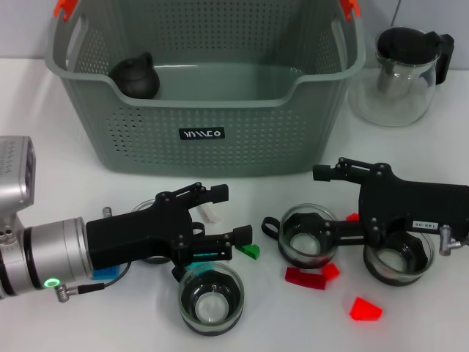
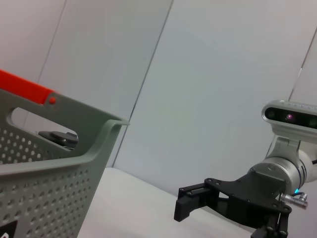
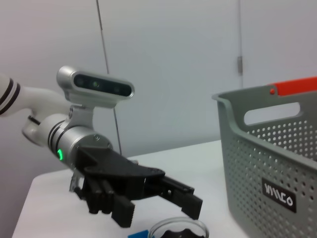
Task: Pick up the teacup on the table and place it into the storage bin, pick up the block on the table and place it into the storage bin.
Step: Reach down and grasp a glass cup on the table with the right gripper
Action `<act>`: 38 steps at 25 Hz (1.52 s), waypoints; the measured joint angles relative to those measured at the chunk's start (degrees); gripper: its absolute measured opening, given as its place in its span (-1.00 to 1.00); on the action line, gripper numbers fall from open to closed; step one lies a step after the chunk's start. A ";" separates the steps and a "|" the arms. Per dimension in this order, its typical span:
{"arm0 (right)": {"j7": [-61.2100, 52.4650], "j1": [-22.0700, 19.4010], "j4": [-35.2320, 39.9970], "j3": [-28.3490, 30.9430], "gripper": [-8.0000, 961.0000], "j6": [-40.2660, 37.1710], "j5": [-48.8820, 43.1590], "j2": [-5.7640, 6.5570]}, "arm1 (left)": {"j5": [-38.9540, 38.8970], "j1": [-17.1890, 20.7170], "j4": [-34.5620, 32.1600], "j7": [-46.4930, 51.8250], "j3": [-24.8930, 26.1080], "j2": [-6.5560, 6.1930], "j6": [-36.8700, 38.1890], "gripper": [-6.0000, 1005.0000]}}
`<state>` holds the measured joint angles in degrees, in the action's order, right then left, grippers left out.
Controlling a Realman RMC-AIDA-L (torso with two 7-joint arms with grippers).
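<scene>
The left pincer (image 1: 226,213) hangs well above the counter (image 1: 44,110) in front of the bin (image 1: 205,95), its two black fingers spread apart with nothing between them. Just between and below those fingers lies a small white block (image 1: 210,213). A green block (image 1: 249,251) sits by the lower fingertip, and a blue block (image 1: 106,273) peeks out from under the arm. Directly in front of this pincer, nearer the robot, stands a glass cup (image 1: 210,298) with a black collar.

The right pincer (image 1: 331,202) reaches in from the other side, also well above the counter. One finger shows near the bin's front wall; the pincer is apart. Under it stands a second glass cup (image 1: 308,233), and a third cup (image 1: 400,255) sits beneath the body of that arm. Red blocks lie around them: a dark red one (image 1: 306,279) before the second cup, and a bright red one (image 1: 365,309) closest to the robot.

The bin stands at the back of the counter, grey-green and perforated, with orange clips on the handles and a small black label on its front. A dark round teapot (image 1: 136,76) rests inside it in the left corner. A glass teapot (image 1: 401,73) with a black lid stands beside the bin on the right.
</scene>
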<state>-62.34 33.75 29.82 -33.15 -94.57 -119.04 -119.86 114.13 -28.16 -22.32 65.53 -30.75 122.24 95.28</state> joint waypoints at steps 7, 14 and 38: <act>1.43 -0.19 0.44 -1.85 0.93 -0.21 -0.53 0.19 | 0.04 -0.13 -0.05 -0.24 -0.15 -0.08 0.00 0.86; 0.97 -0.24 2.84 -2.42 0.93 -1.58 -0.65 0.72 | 0.04 -0.24 -0.25 -1.07 -0.62 -0.17 0.00 0.86; -22.85 0.24 32.87 -7.05 0.93 -15.86 -25.61 1.11 | -0.41 -0.27 0.04 -2.69 -0.24 1.21 -4.30 0.86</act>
<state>-85.18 33.99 62.69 -40.20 -110.43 -144.65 -118.74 113.72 -28.43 -22.27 62.84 -31.00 123.45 90.98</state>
